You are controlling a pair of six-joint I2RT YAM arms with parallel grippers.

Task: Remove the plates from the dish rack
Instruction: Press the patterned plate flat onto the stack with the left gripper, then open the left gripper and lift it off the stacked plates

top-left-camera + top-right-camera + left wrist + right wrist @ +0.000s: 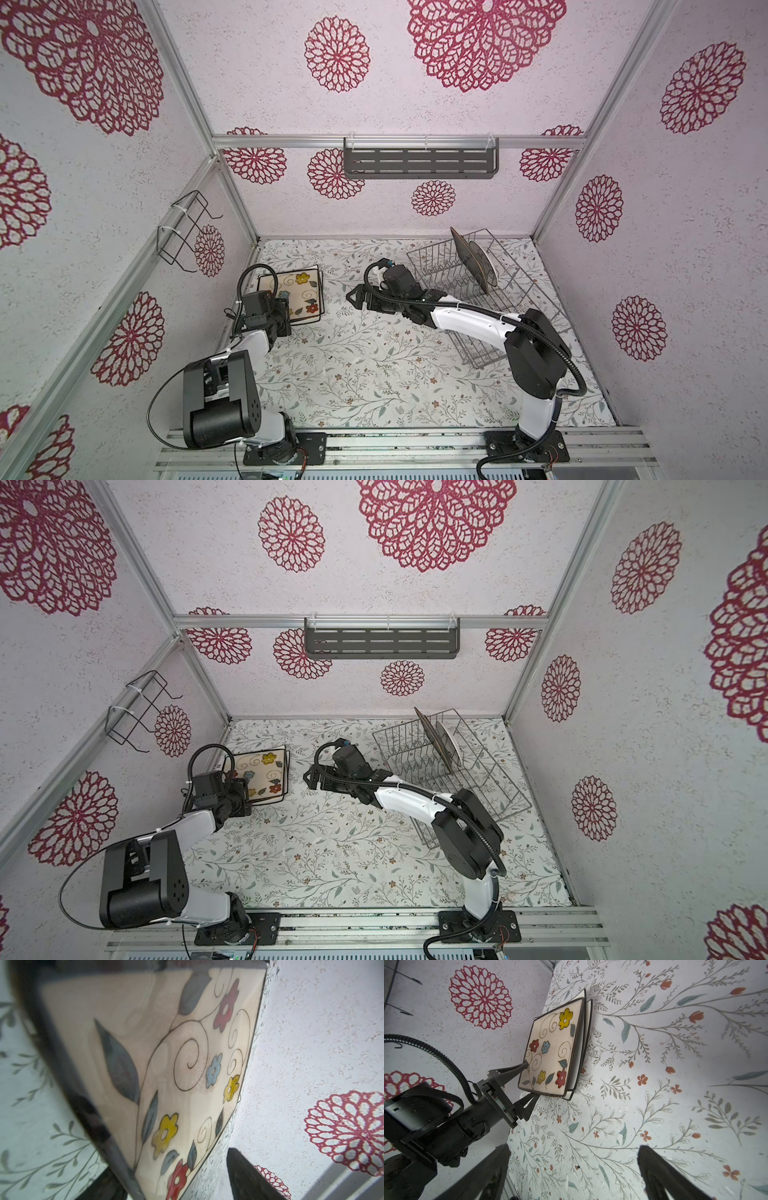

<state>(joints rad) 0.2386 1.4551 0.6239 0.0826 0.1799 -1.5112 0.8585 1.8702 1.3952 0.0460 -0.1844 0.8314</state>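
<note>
Notably, left gripper held its jaws apart astride the edge of the floral plate, upper finger seemingly touching it, so a careless withdrawal could drag it off the stack near the left wall; right gripper gaped empty, two plates waiting in dish rack.

The floral plate is cream with a dark rim, black swirls, grey-blue leaves and flowers in red, yellow and pale blue. The surface is off-white, sprigged in grey-green with orange blossoms — the walls pale lilac with crimson lace rosettes. The dish rack is silver wire; its dark plate looks brownish-black, its round plate white, dark-rimmed.
</note>
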